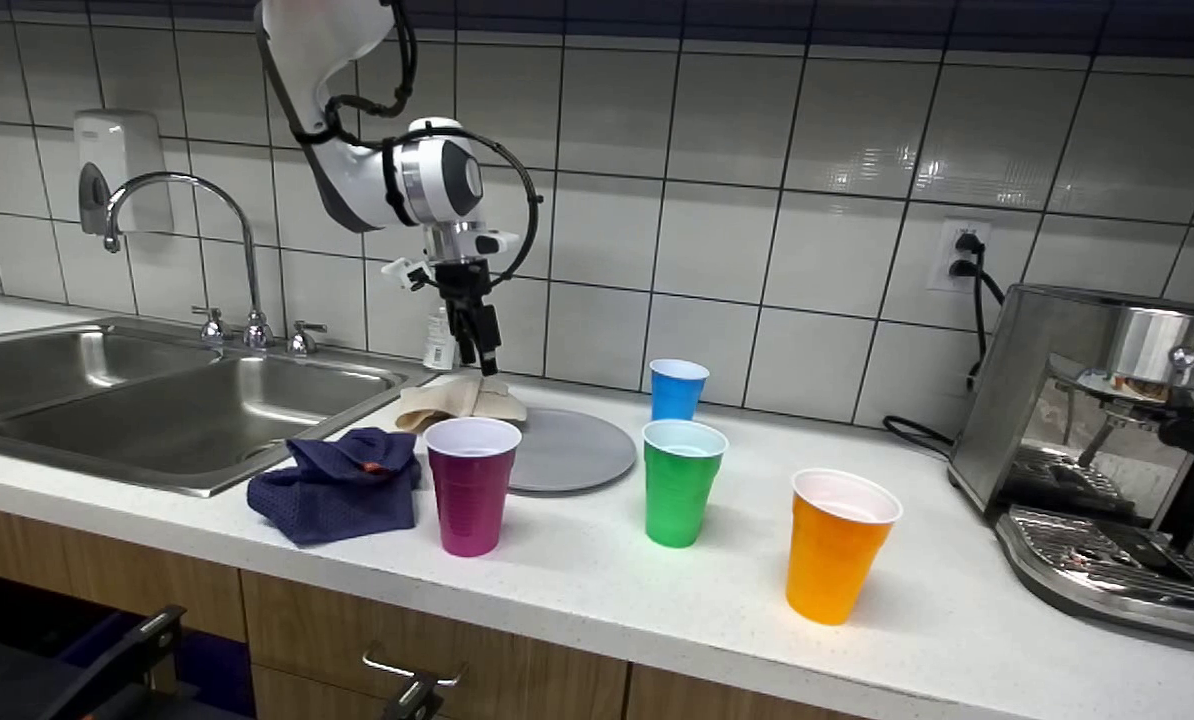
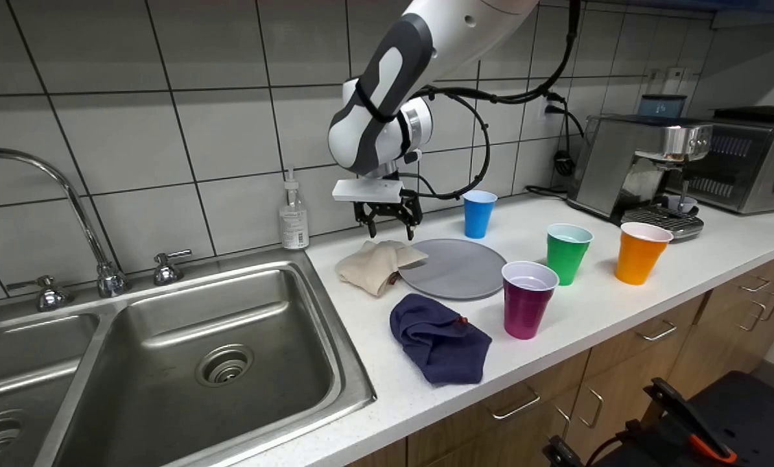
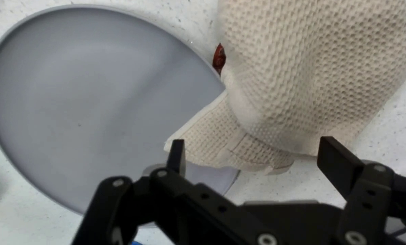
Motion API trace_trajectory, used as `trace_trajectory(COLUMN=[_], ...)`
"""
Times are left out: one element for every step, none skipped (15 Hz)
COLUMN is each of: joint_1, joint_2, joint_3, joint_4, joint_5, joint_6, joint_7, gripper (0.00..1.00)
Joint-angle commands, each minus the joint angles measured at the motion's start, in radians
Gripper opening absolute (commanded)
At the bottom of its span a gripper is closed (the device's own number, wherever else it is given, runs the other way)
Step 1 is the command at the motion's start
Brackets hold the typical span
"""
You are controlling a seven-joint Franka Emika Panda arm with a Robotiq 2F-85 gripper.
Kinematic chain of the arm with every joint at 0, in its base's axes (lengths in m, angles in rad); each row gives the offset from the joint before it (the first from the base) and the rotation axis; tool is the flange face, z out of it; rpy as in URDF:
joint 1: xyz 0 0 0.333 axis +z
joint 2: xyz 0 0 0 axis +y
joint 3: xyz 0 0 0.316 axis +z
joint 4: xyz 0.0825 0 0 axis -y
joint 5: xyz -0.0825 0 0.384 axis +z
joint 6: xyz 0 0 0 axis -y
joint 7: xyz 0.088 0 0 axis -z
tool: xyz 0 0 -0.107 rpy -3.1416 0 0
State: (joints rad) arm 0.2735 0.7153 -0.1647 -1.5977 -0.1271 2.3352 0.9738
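My gripper (image 3: 252, 144) stands wide open over a crumpled beige waffle-weave cloth (image 3: 311, 64), with nothing gripped between its fingers. In both exterior views the gripper (image 2: 391, 233) points down just above the beige cloth (image 2: 373, 264); I see no contact. One corner of the cloth lies over the edge of a round grey plate (image 3: 87, 102), and the rest is bunched on the counter beside it. A small dark red object (image 3: 219, 58) peeks out from under the cloth at the plate's rim; most of it is hidden.
A navy cloth (image 2: 440, 340) with a small red bit lies in front. Purple (image 1: 472, 495), green (image 1: 682, 490), orange (image 1: 837, 550) and blue (image 1: 676, 392) cups stand upright around the plate. A soap bottle (image 2: 293, 220) and a sink (image 2: 218, 337) flank one side, a coffee machine (image 1: 1107, 430) the other.
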Motion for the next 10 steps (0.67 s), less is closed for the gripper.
trace_trajectory(joint_1=[-0.024,-0.032,-0.043,-0.053,-0.064,-0.074,-0.087,-0.098,-0.11,-0.12], joint_2=[-0.046,-0.049,-0.051,-0.053,-0.055,-0.057,-0.062,-0.065,-0.069,-0.072], joint_3=[-0.007,-0.008,-0.008,-0.011,-0.012,-0.014,-0.015,-0.015,-0.016,-0.017], joint_4=[-0.026,-0.025,-0.024,-0.023,-0.022,-0.021,-0.022,-0.022,-0.022,-0.022], joint_5=[0.002,0.007,0.016,0.022,0.029,0.036,0.046,0.054,0.063,0.071], joint_6=[-0.049,-0.056,-0.065,-0.068,-0.073,-0.077,-0.082,-0.084,-0.089,-0.089], joint_7=[0.036,0.042,0.047,0.06,0.07,0.086,0.096,0.108,0.122,0.135], gripper=[1.0,1.0,1.0,1.0,1.0,1.0,1.0,1.0,1.0,1.0])
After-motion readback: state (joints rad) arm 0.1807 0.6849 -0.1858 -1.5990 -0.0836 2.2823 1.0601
